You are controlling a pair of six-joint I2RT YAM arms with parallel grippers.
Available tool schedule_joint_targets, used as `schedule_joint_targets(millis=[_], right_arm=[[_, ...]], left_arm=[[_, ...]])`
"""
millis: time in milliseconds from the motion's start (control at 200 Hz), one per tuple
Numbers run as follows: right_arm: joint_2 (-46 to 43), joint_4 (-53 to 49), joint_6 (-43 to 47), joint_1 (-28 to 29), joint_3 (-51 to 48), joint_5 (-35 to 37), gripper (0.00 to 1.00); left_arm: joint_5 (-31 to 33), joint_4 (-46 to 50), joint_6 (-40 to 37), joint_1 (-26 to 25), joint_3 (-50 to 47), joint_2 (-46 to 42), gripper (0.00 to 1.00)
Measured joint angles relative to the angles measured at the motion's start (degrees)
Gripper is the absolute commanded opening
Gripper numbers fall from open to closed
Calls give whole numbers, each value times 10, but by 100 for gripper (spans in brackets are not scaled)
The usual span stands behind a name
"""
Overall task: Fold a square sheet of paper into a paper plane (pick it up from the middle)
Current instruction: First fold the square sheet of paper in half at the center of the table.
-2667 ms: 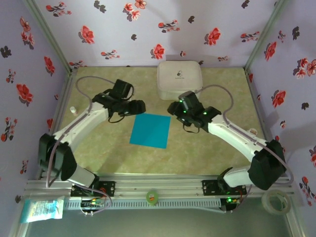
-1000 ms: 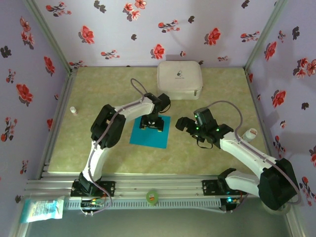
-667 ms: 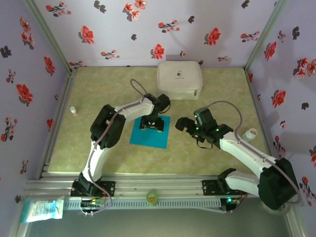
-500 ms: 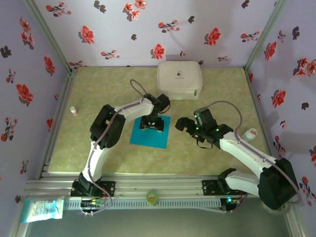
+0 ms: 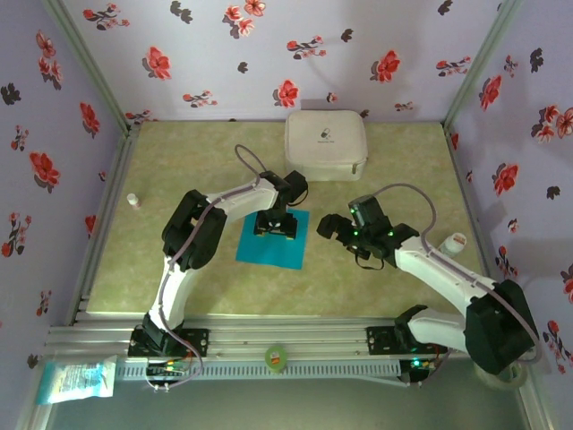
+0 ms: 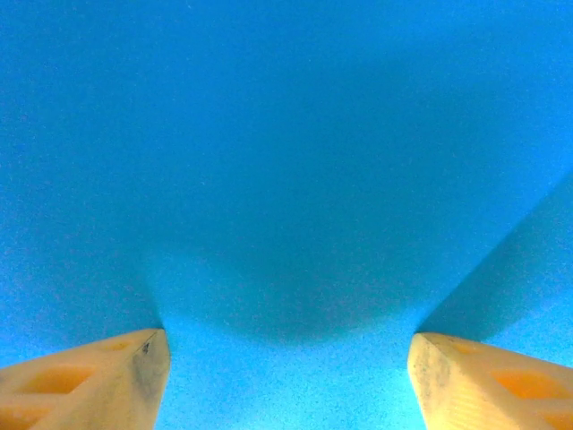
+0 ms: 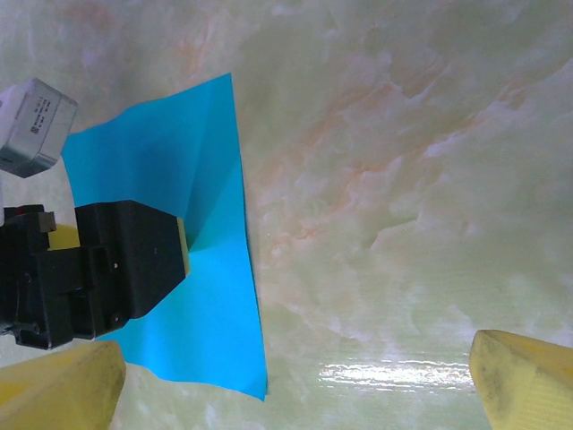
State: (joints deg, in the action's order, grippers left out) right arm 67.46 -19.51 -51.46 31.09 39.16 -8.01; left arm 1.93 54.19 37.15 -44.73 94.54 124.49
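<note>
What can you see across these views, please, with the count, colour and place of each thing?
square sheet of paper: one, turquoise-blue, middle of the table
zip case: one, white, far edge of the table
small cylinder: one, white, table's left edge
small capped item: one, white and red, table's right edge
green tape roll: one, on the front rail
clear tape roll: one, near right corner
packet: one, white and blue, near left corner
table: one, pale green marbled
walls: lilac with flowers, three sides
left end effector: open, fingertips on the paper
right end effector: open, right of the paper
</note>
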Motion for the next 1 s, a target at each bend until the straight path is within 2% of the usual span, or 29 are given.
schedule_joint_targets(millis=[280,515,620,755,995], right_arm=[[12,4,-2,-1,2,-8,99],[14,4,-7,-1,8,-8,99],[13,4,-11,-1,9,-5,99],[7,3,-22,-1,9,15,99],[-61,3,-54,-1,-5,76,98]], left_arm=[[-1,-7,-3,0,-4,-4,67],[7,-43,-6,0,-26,-20,46],[12,-59,-7,0,-35,-26,41],[21,-75,-4,0,-45,-35,31],[29,-89,4,0,-60,-82,29]])
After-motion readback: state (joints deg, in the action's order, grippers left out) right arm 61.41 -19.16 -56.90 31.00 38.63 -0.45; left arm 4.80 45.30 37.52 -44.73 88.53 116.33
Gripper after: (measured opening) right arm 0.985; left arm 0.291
